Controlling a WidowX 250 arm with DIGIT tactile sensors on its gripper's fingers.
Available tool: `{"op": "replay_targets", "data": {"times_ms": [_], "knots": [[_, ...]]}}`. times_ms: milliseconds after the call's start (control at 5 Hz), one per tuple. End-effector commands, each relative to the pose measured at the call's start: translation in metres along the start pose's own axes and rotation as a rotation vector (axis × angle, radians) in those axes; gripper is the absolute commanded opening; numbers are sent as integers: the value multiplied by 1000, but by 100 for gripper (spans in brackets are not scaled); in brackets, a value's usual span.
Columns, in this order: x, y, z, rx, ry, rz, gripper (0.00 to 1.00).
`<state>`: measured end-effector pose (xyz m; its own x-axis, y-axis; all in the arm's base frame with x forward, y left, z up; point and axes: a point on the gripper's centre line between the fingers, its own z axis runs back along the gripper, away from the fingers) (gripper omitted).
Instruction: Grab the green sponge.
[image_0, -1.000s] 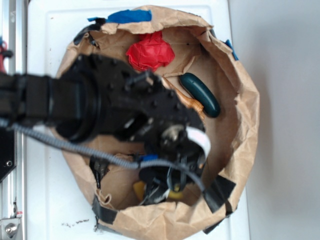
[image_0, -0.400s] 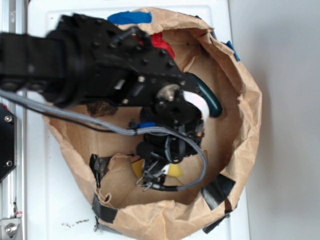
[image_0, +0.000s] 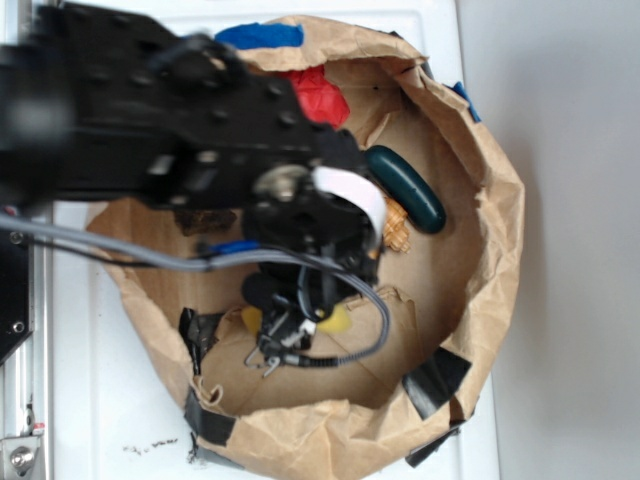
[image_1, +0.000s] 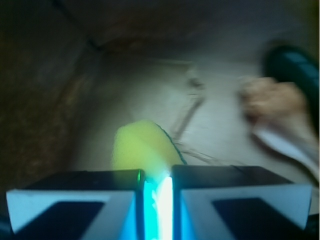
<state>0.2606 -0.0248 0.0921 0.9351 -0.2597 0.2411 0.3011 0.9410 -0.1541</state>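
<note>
Where the brown paper bag (image_0: 480, 290) opens at frame centre, the gripper (image_0: 290, 325) reaches down, clamped on the green sponge (image_1: 142, 147), yellow foam bulging beyond its near-closed jaws. A dark green oblong (image_0: 403, 188) lies upper right.

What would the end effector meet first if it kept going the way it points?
Nothing new: the end effector already appears shut on the yellow sponge. Beyond it lies the brown paper floor of the bag, though blur leaves the depth unclear.
</note>
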Motion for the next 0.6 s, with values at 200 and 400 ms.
{"op": "replay_targets", "data": {"times_ms": [200, 400], "knots": [[1, 14, 70, 256, 112, 97, 0], [-2, 18, 88, 348, 99, 134, 0]]}}
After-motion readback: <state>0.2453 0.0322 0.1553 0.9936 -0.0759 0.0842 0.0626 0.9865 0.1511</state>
